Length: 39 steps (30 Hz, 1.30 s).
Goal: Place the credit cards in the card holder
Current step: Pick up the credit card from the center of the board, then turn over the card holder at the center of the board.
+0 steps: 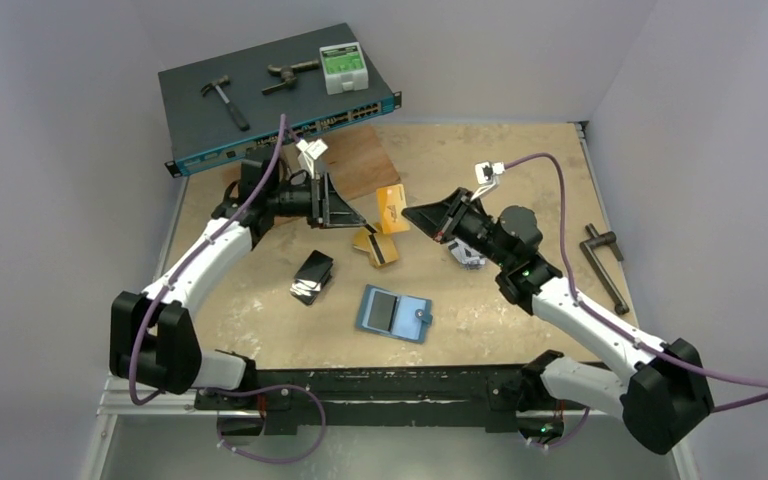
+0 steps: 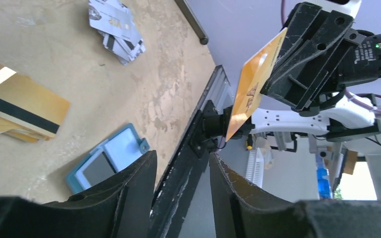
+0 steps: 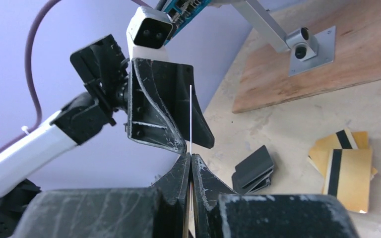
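Note:
My right gripper (image 1: 415,214) is shut on a gold-orange credit card (image 1: 392,207) and holds it upright above the table; the card shows edge-on in the right wrist view (image 3: 190,116) and face-on in the left wrist view (image 2: 255,79). My left gripper (image 1: 345,208) is open and empty, just left of that card, its fingers (image 2: 129,193) apart. More gold cards with dark stripes (image 1: 375,247) lie below. The teal card holder (image 1: 393,313) lies open near the front. Black cards (image 1: 312,277) are stacked to its left. Silver-grey cards (image 2: 116,27) lie under my right arm.
A network switch (image 1: 270,95) at the back left carries a hammer (image 1: 224,100), a clamp and a green-white box (image 1: 343,67). A wooden board (image 1: 360,160) lies behind the grippers. A black handle tool (image 1: 605,265) lies at the right edge.

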Available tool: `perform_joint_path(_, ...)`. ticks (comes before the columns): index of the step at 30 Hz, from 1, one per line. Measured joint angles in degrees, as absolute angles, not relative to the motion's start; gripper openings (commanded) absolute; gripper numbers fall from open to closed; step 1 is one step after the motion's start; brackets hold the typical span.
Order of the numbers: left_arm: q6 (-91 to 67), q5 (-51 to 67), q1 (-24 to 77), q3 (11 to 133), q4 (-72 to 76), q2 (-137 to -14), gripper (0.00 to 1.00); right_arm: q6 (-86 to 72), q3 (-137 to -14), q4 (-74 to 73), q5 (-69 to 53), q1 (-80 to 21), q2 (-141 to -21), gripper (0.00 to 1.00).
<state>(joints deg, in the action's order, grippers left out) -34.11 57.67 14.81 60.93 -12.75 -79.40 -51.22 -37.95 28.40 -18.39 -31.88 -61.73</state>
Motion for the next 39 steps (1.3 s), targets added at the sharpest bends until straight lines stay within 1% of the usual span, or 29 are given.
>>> perform_joint_path(3, -42.9, 59.7, 14.8, 57.6, -3.4, -78.8, 0.39, -52.5, -38.4, 29.0, -17.4, -33.1, -62.2, 0.00)
perform_joint_path(9, -60.1, 61.6, 14.8, 53.1, 16.4, -78.7, 0.38, -54.4, -39.3, 29.6, -17.0, -35.2, -64.5, 0.00)
perform_joint_path(12, -65.5, 62.1, 14.8, 52.3, 23.0, -78.7, 0.36, -55.4, -39.3, 30.3, -17.0, -35.4, -65.0, 0.00)
perform_joint_path(15, -68.7, 62.7, 14.8, 51.8, 27.2, -78.5, 0.33, -56.4, -39.3, 31.5, -17.0, -35.4, -65.4, 0.00)
perform_joint_path(20, -71.2, 63.0, 14.8, 51.7, 30.5, -78.3, 0.26, -58.1, -39.3, 34.4, -17.0, -35.4, -65.9, 0.00)
perform_joint_path(26, -72.7, 63.2, 14.8, 51.6, 32.1, -78.3, 0.06, -59.4, -39.3, 36.2, -15.9, -36.0, -66.9, 0.00)
perform_joint_path(28, -73.0, 63.3, 14.7, 51.6, 32.4, -78.3, 0.03, -59.6, -39.3, 36.8, -15.8, -36.2, -67.0, 0.00)
perform_joint_path(29, -73.1, 63.3, 14.7, 51.6, 32.5, -78.3, 0.01, -59.6, -39.3, 37.1, -15.8, -36.4, -67.1, 0.04)
perform_joint_path(32, -72.9, 63.3, 14.5, 51.6, 32.4, -78.3, 0.00, -59.3, -39.9, 37.3, -15.9, -36.8, -67.7, 0.15)
perform_joint_path(35, -72.2, 63.5, 14.7, 51.6, 31.2, -78.3, 0.00, -58.4, -41.3, 36.6, -16.5, -37.1, -68.8, 0.18)
perform_joint_path(37, -71.4, 63.7, 14.7, 51.6, 30.0, -78.3, 0.00, -57.6, -42.8, 35.8, -17.6, -37.2, -69.7, 0.17)
perform_joint_path(39, -70.7, 63.7, 14.7, 51.6, 28.5, -78.1, 0.00, -56.8, -44.6, 34.7, -18.9, -37.2, -70.8, 0.10)
